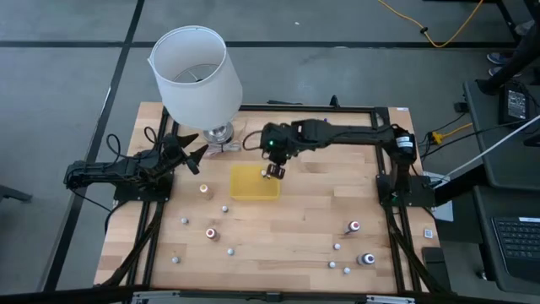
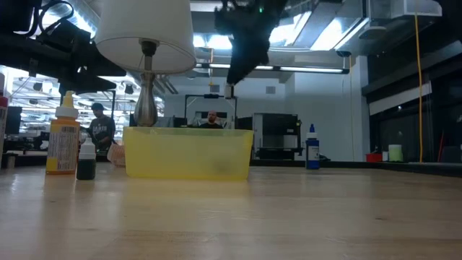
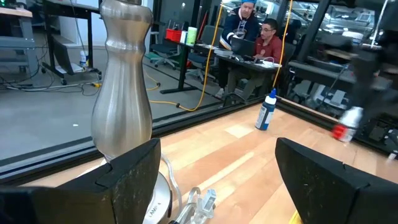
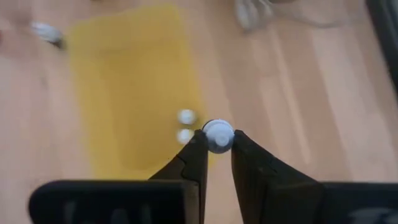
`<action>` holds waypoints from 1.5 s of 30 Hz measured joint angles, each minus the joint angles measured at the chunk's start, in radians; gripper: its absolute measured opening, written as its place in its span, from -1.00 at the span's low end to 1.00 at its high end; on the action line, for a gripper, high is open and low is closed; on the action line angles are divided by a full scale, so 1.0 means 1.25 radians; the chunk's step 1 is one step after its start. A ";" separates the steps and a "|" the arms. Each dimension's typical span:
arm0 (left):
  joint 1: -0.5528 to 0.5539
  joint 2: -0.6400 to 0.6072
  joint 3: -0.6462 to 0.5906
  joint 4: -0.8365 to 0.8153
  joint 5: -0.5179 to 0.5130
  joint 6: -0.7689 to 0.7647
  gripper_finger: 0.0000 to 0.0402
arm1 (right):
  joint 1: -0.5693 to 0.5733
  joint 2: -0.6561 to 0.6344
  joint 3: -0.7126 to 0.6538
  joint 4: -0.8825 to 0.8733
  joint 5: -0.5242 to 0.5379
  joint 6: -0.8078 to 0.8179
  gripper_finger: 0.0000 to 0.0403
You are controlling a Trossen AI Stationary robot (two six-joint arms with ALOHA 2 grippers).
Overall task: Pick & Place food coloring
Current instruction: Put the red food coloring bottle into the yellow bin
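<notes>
While the right gripper (image 4: pixel 217 144) hangs over the right end of the yellow tray (image 1: pixel 245 191), its two dark fingers (image 4: pixel 189 160) are clamped on a small bottle with a white cap (image 4: pixel 218 134). Two more white-capped bottles (image 4: pixel 185 116) already lie inside the tray below it. From table height that arm comes down from above, just over the tray's far right corner.

Across the wooden table (image 1: pixel 304 219) the other food-coloring bottles stand scattered: an orange-capped one (image 1: pixel 203 189) just left of the tray, a red-topped one (image 1: pixel 211 233) nearer the front, another red one (image 1: pixel 354 226) on the right, a dark one (image 1: pixel 368 258) toward the near right corner, and several tiny white ones (image 1: pixel 229 251) between them. A blue-capped bottle (image 3: pixel 267 111) stands by the far edge.

To the far left sits a lamp with a big white shade (image 1: pixel 196 74) on a metal stem (image 3: pixel 122 87). The left gripper (image 1: pixel 192 157) waits beside its base, jaws spread wide and holding nothing.

Beyond the table the room is a workshop: grey floor, desks with screens, a yellow cable (image 1: pixel 439 34) trailing along the floor, and people seated at a desk (image 3: pixel 254 34) in the background.
</notes>
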 joint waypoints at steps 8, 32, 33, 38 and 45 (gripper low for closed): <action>0.000 0.000 0.000 0.000 0.000 0.000 0.56 | 0.077 0.021 0.004 0.067 0.002 0.104 -0.72; 0.000 0.000 0.000 0.000 0.000 0.000 0.55 | 0.045 0.200 0.001 0.201 0.007 0.085 -0.72; 0.000 0.000 0.000 0.000 0.000 0.000 0.55 | 0.043 0.205 0.001 0.201 0.007 0.085 -0.72; 0.000 0.000 0.000 0.000 0.000 0.000 0.56 | 0.037 0.214 0.000 0.209 0.007 0.084 -0.72; 0.000 0.000 0.000 0.000 0.000 0.000 0.55 | 0.030 0.247 -0.001 0.206 0.007 0.086 -0.72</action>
